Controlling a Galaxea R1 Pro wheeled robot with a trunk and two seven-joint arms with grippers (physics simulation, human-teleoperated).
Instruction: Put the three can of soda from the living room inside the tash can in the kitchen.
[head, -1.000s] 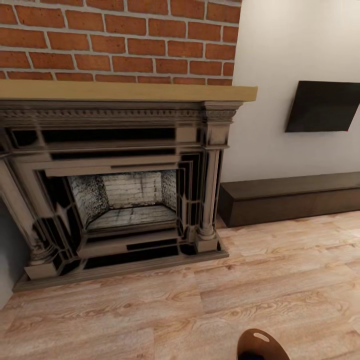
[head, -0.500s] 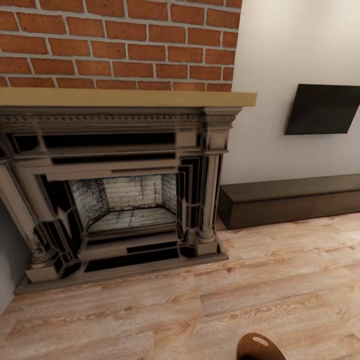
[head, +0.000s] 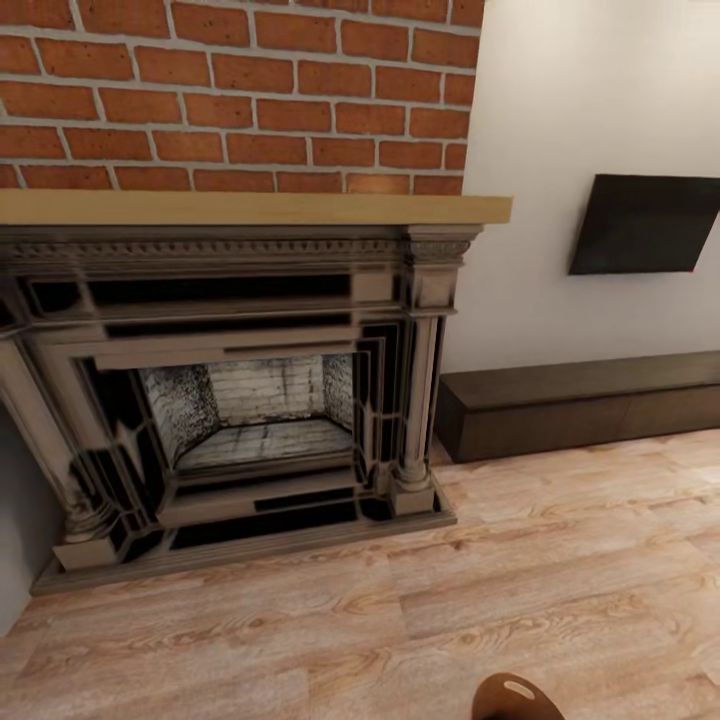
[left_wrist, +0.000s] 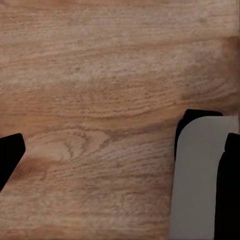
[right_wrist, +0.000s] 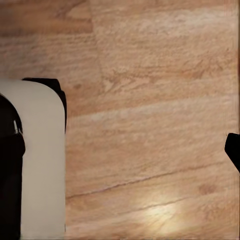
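Note:
No soda can and no trash can is in sight. The head view faces the living room's red-brick chimney (head: 240, 90) and dark carved fireplace (head: 230, 390). In the left wrist view my left gripper (left_wrist: 120, 167) hangs open over the wood floor, its black fingertips (left_wrist: 10, 155) far apart with nothing between them. My right gripper (right_wrist: 122, 157) is likewise open above the floor, with one fingertip (right_wrist: 233, 150) at the frame's edge.
A black wall TV (head: 645, 225) hangs right of the chimney over a long dark low cabinet (head: 580, 400). Wood floor (head: 560, 580) stretches ahead. A rounded brown shape (head: 515, 697) sits at the lower edge; what it is cannot be told. Grey robot parts (left_wrist: 197, 180) (right_wrist: 42, 165) border the wrist views.
The whole head view has slid slightly downward, so the camera has moved; more brick shows above the mantel and less of the brown shape below.

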